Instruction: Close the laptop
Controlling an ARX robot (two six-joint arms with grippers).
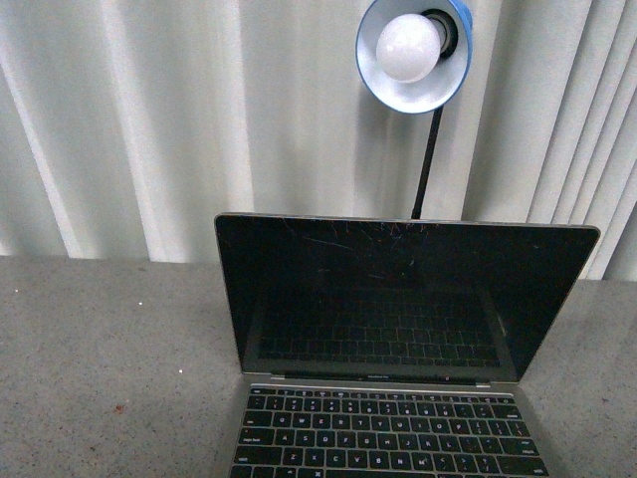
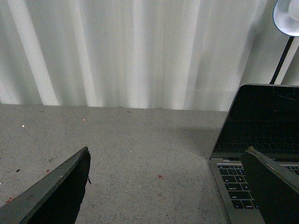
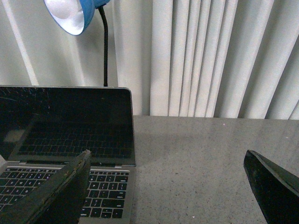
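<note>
**Laptop open, lid not yet touched**

The left fingers (image 2: 56,191) are spread wide and empty, near the left side of the laptop (image 1: 398,299), which stands open on the grey surface (image 1: 90,339), screen nearly upright. The right fingers (image 3: 56,196), near its right side, are spread and empty too. Better to hook the screen's top edge, clear of the lamp (image 1: 413,50), and press it slowly down
</note>
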